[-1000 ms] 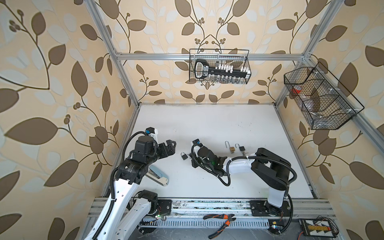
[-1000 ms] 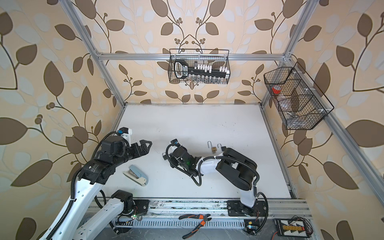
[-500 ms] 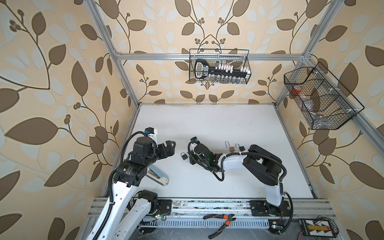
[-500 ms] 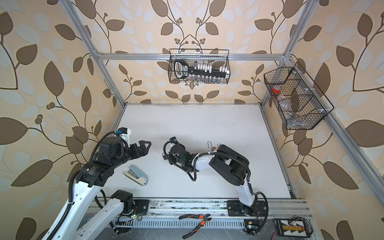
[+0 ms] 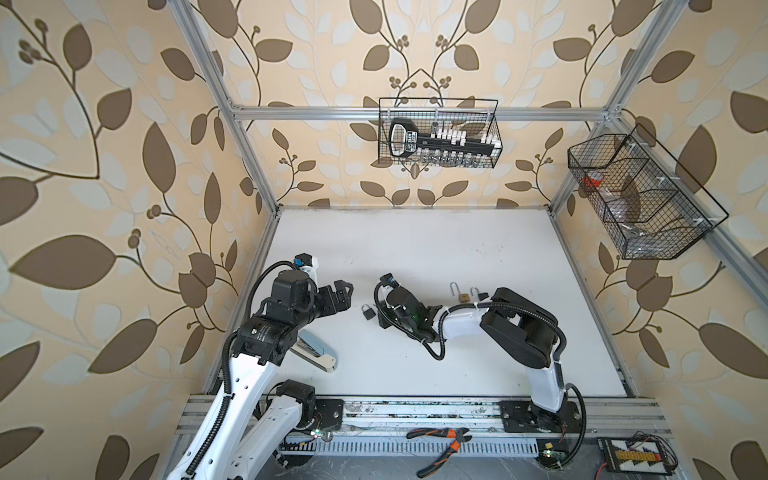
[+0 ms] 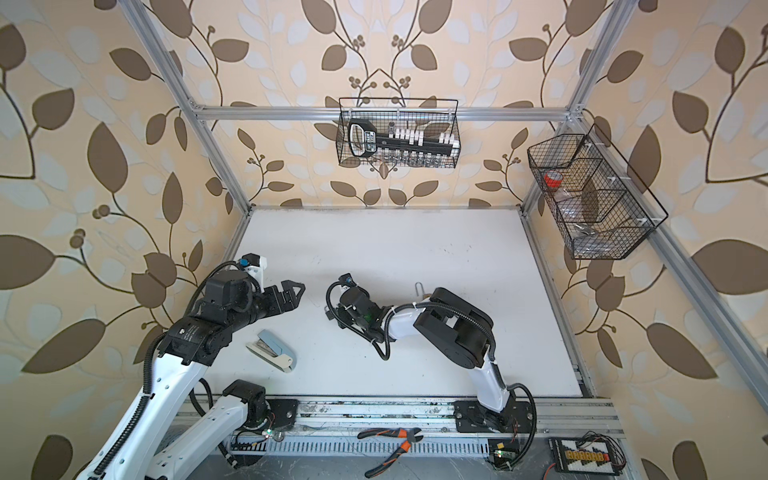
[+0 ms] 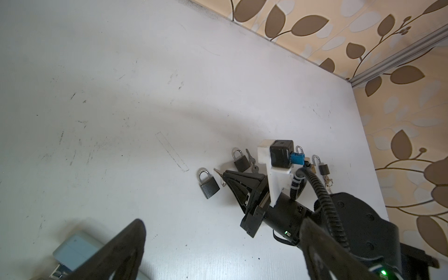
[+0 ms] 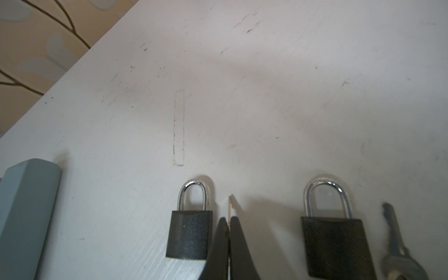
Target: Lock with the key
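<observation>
The right gripper is closed on the key, held edge-on with its blade poking past the tips. A padlock lies just beside the jaws, shackle seated. A second padlock and a spare key lie on their other side. Beyond the first padlock, the left gripper hangs wide open and empty. The key looks secured, but inserting and turning it remain. The locks show no writing, and the label in the far basket is unreadable.

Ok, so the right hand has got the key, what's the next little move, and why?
Probably lift the key a little, so it can swing round to the base of the black padlock. The right hand is shut on it, blade edge-on beside that padlock and pointing away from its base. The left hand is open and empty.
</observation>
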